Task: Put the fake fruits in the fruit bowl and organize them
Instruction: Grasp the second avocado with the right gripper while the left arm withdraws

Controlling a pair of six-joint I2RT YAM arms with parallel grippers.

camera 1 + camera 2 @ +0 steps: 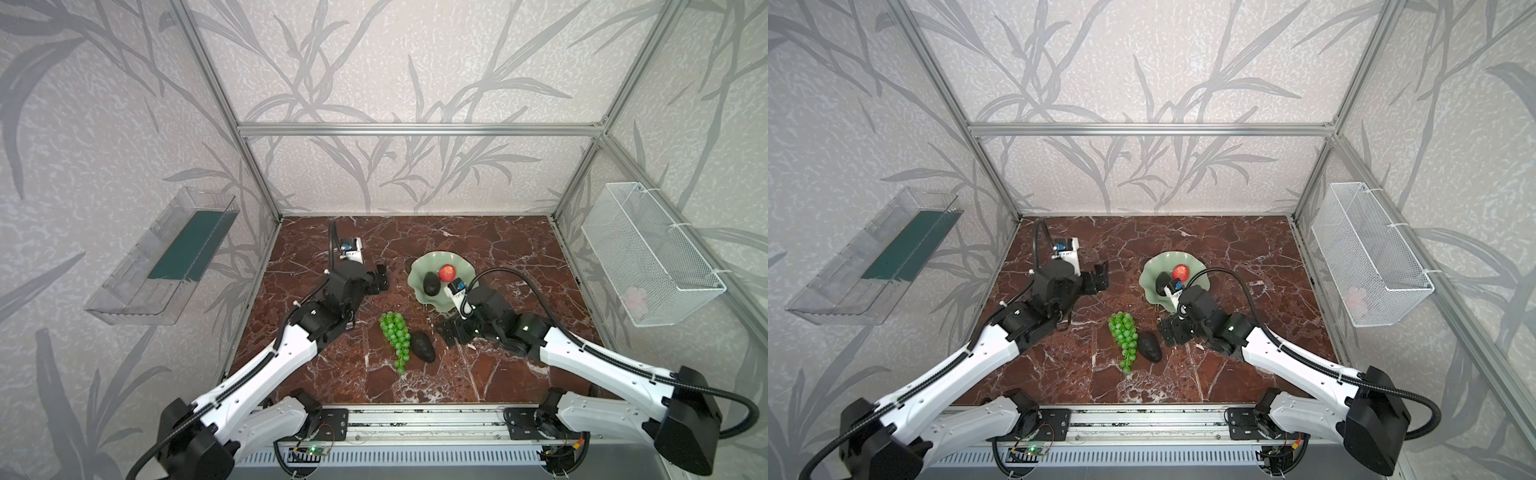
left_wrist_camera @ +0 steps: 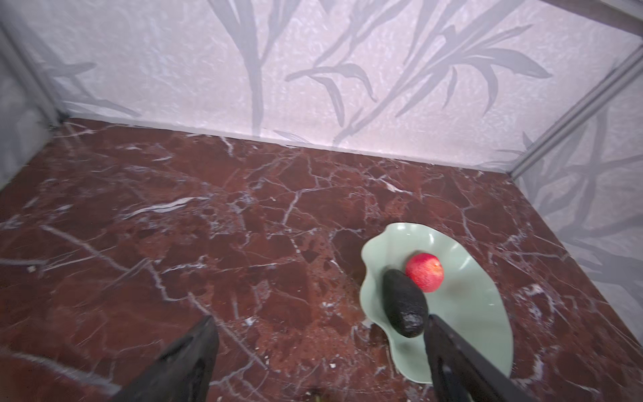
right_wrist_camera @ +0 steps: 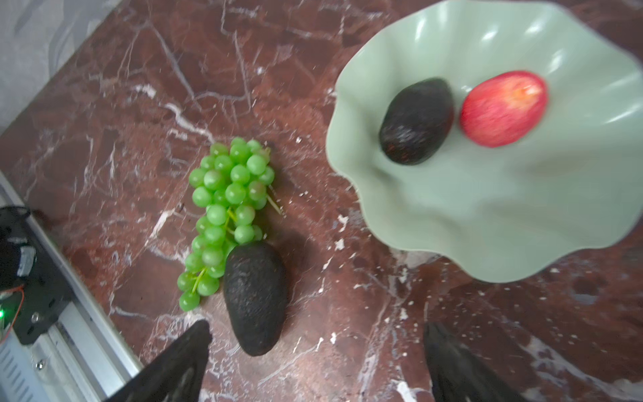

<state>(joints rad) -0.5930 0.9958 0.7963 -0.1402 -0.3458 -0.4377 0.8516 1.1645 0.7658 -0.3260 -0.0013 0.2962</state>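
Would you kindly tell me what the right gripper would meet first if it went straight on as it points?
Probably the loose avocado beside the grapes, just ahead of the open right gripper; depth is unclear.

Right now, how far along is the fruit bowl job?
Done: the apple and one avocado lie in the fruit bowl. In hand: nothing; the left end effector and right end effector are both open and empty, the right one hanging near the second avocado. Left: that avocado and the grapes beside it, both on the table.
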